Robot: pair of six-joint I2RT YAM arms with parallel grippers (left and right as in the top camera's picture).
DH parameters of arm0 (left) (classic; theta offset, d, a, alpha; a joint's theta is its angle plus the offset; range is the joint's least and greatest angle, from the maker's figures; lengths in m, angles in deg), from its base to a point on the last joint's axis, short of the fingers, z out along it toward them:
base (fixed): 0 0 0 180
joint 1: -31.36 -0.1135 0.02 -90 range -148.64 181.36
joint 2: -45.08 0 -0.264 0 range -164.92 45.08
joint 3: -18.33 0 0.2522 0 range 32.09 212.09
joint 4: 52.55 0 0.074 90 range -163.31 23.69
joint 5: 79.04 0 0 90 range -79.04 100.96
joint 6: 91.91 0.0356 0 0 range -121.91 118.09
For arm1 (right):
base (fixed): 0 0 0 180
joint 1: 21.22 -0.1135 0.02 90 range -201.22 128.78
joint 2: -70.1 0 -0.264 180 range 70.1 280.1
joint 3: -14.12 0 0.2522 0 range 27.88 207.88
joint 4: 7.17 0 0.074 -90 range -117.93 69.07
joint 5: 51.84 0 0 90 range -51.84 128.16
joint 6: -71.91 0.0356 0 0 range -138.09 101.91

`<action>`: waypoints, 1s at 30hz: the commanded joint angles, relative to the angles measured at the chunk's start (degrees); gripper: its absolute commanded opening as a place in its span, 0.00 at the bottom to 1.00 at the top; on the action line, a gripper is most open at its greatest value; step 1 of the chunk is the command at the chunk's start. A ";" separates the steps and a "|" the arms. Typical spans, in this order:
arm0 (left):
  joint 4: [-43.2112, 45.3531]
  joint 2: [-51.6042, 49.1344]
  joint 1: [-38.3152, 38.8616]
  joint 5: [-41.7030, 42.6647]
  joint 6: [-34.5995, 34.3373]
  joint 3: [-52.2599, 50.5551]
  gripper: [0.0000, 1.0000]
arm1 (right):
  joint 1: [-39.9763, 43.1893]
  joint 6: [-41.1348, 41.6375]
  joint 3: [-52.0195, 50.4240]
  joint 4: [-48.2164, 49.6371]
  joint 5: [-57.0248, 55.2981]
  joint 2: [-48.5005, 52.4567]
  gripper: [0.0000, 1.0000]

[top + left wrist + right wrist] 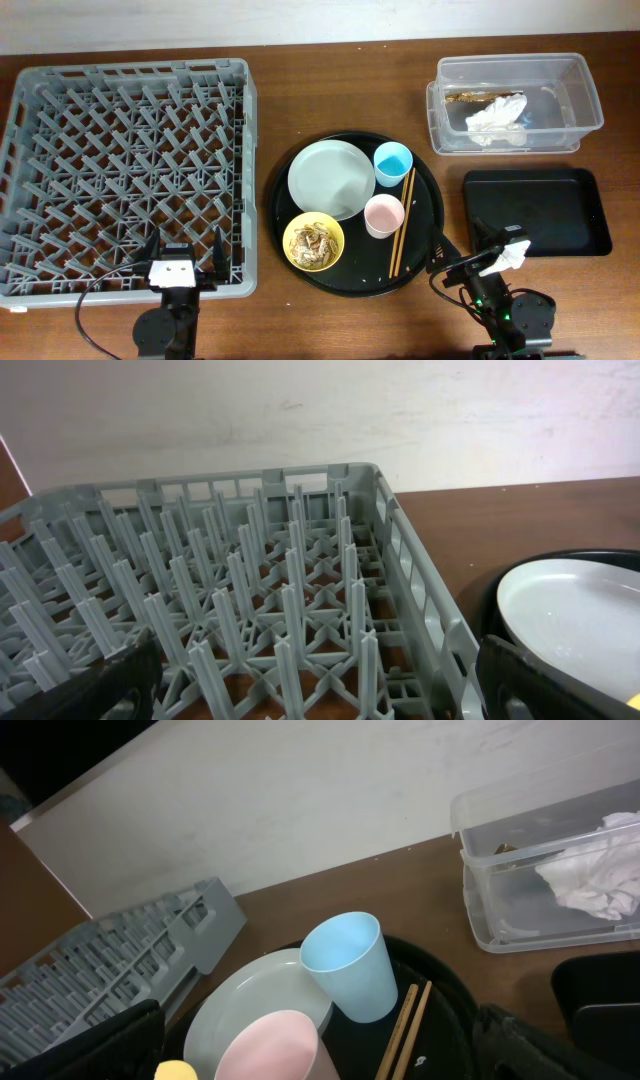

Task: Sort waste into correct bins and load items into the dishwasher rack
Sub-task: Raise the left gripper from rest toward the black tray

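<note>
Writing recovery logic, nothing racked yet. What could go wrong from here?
1. The thin wooden chopsticks lie right beside the small pink cup and the small light-blue cup; lifting either might roll them.
2. Light beige shredded scraps sit in the yellow bowl; tilting it early could spill them onto the round black tray.

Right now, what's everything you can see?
dish rack: 1, grey, left
round tray: 1, black, middle
plate: 1, pale green, on round tray
blue cup: 1, blue, on round tray
pink cup: 1, pink, on round tray
bowl: 1, yellow, on round tray
scraps: 1 heap, tan, in bowl
chopsticks: 2, wooden, on round tray
tub: 1, clear, back right
tissue: 1, white, in tub
flat tray: 1, black, front right
left claw: 1, black, open, over rack's front edge
right claw: 1, black, open, between the two trays
</note>
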 commanded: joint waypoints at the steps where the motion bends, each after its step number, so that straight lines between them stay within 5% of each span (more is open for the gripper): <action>1: -0.37 -0.02 0.24 -0.37 0.87 -0.09 0.99 | 0.44 0.22 -0.26 -0.31 1.33 0.09 0.99; 15: -0.37 -0.02 0.26 -0.20 0.85 -0.09 0.99 | 0.44 0.22 -0.26 -0.31 1.33 0.09 0.99; 18: 1.95 -0.02 0.26 9.84 0.83 -0.09 0.99 | 0.44 0.22 -0.26 -0.31 1.33 0.09 0.99; 21: 9.57 -0.02 0.26 34.97 0.85 -0.09 0.99 | 0.44 0.22 -0.26 -0.31 1.31 0.09 0.99; 23: 14.60 -0.02 0.26 44.04 0.85 -0.09 0.99 | 0.44 0.22 -0.26 -0.31 1.33 0.09 0.99; 30: 24.83 -0.02 0.24 43.98 -3.13 1.84 0.99 | 0.44 0.22 -0.26 -0.31 1.33 0.09 0.99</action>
